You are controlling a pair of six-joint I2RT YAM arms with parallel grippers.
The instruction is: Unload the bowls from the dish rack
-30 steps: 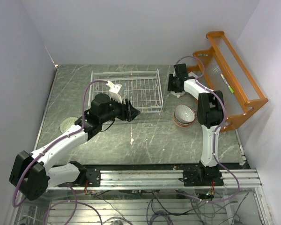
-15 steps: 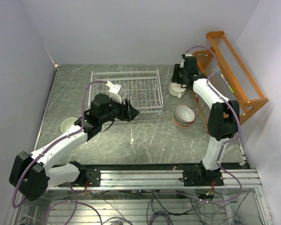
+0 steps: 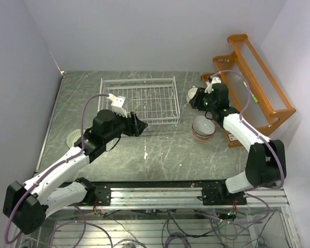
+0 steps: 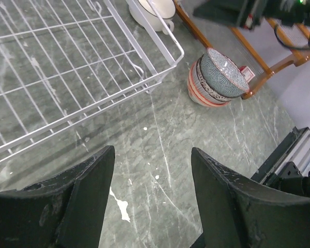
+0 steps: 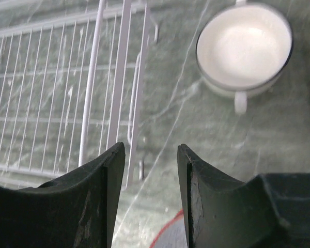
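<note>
Left end effector (image 4: pixel 151 155) and right end effector (image 5: pixel 149 155) both spread apart, gripping nothing

Going left to right: a grey patterned bowl (image 3: pixel 71 138) sits on the tabletop (image 3: pixel 160 150) at the far left, partly behind the left arm. The left end effector hovers just off the near edge of the dish rack (image 3: pixel 138 79), fingers wide apart and touching nothing. Right of the rack's far right corner is the cream bowl (image 5: pixel 244 46), upright with its little handle pointing to the near side. The right end effector hangs over the near side of the cream bowl, fingers partly apart with tabletop and the rim of the stacked bowls showing between them. The stack of bowls (image 4: pixel 217 77) sits nearer, off the rack's near right corner, red-striped one at the bottom. Orange shelf rack (image 3: pixel 258 98) is far right.
</note>
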